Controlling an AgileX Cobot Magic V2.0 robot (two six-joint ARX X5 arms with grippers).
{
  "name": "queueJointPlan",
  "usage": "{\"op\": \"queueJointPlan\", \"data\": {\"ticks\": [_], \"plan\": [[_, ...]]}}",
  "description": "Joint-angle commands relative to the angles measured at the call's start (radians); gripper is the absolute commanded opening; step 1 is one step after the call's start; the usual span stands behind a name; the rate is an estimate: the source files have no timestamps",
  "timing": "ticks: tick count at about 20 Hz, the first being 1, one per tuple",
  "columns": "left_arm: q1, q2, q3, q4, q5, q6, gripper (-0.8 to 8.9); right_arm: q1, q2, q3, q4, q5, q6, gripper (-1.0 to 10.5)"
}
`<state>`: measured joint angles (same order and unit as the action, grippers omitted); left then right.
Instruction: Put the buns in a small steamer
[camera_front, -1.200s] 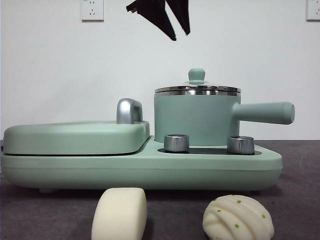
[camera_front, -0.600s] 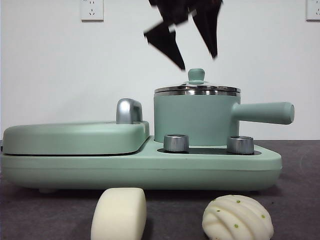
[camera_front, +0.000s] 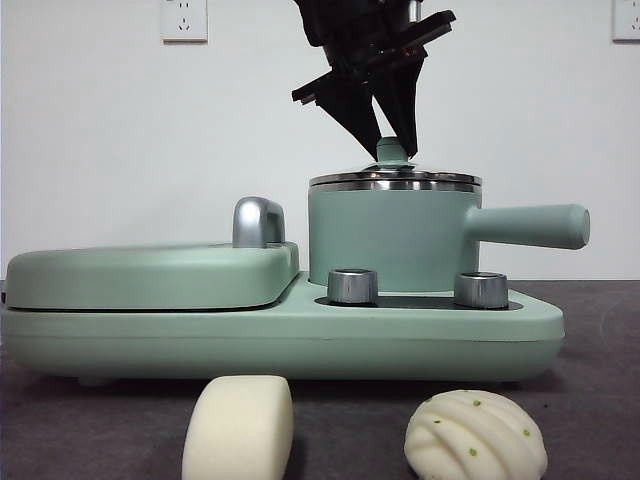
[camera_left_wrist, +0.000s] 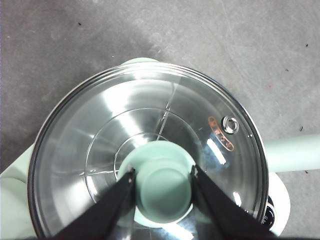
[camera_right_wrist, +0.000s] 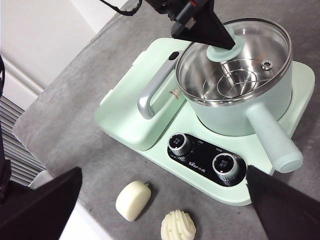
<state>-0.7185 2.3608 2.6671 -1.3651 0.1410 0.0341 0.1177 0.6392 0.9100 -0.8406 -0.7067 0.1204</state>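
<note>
The small steamer (camera_front: 385, 235) stands on the right of a mint-green cooker base (camera_front: 300, 345), its glass lid (camera_left_wrist: 100, 130) seated. My left gripper (camera_front: 392, 140) reaches down from above, and its jaws press both sides of the lid's green knob (camera_left_wrist: 165, 187). The smooth cream bun (camera_front: 240, 425) lies on the table in front of the base. The ridged bun with green specks (camera_front: 475, 435) lies to its right. My right gripper (camera_right_wrist: 164, 170) hangs high over the table, open and empty. Both buns also show in its view, the smooth one (camera_right_wrist: 133, 200) and the ridged one (camera_right_wrist: 178, 226).
The flat griddle lid (camera_front: 150, 275) with a chrome handle (camera_front: 258, 220) covers the base's left half. Two steel dials (camera_front: 352, 285) (camera_front: 481, 289) sit on the base's front. The steamer's straight handle (camera_front: 530, 225) points right. A wire rack (camera_right_wrist: 235, 82) shows inside the pot.
My left gripper has come down from above the pot to the lid. Its jaws have narrowed from wide apart to either side of the knob. Buns and lid have not moved.
</note>
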Motion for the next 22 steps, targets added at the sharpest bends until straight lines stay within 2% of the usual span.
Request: {"op": "queueJointPlan", "data": {"ticks": [1,5,7,12,17,20,22], "plan": [[-0.014,0.025,0.023,-0.009,0.01,0.0,0.16,0.003,0.004,0.017,0.011,0.0,-0.002,5.2],[0.009,-0.026,0.027,-0.017,0.004,0.0,0.14,0.013,0.028,0.047,-0.021,0.035,0.003,5.2],[0.034,-0.053,0.042,-0.031,0.004,-0.002,0.14,0.038,0.072,0.105,-0.064,0.09,0.003,5.2],[0.13,-0.132,0.061,-0.057,0.004,-0.012,0.13,0.176,0.245,0.264,-0.209,0.198,0.024,5.1],[0.278,-0.194,0.061,-0.067,0.004,-0.017,0.14,0.465,0.439,0.289,-0.214,0.342,0.182,5.1],[0.36,-0.197,0.061,-0.071,0.004,-0.02,0.14,0.634,0.56,0.289,-0.156,0.404,0.271,5.1],[0.409,-0.197,0.061,-0.068,0.005,-0.027,0.15,0.729,0.644,0.289,-0.106,0.447,0.361,4.9]]}}
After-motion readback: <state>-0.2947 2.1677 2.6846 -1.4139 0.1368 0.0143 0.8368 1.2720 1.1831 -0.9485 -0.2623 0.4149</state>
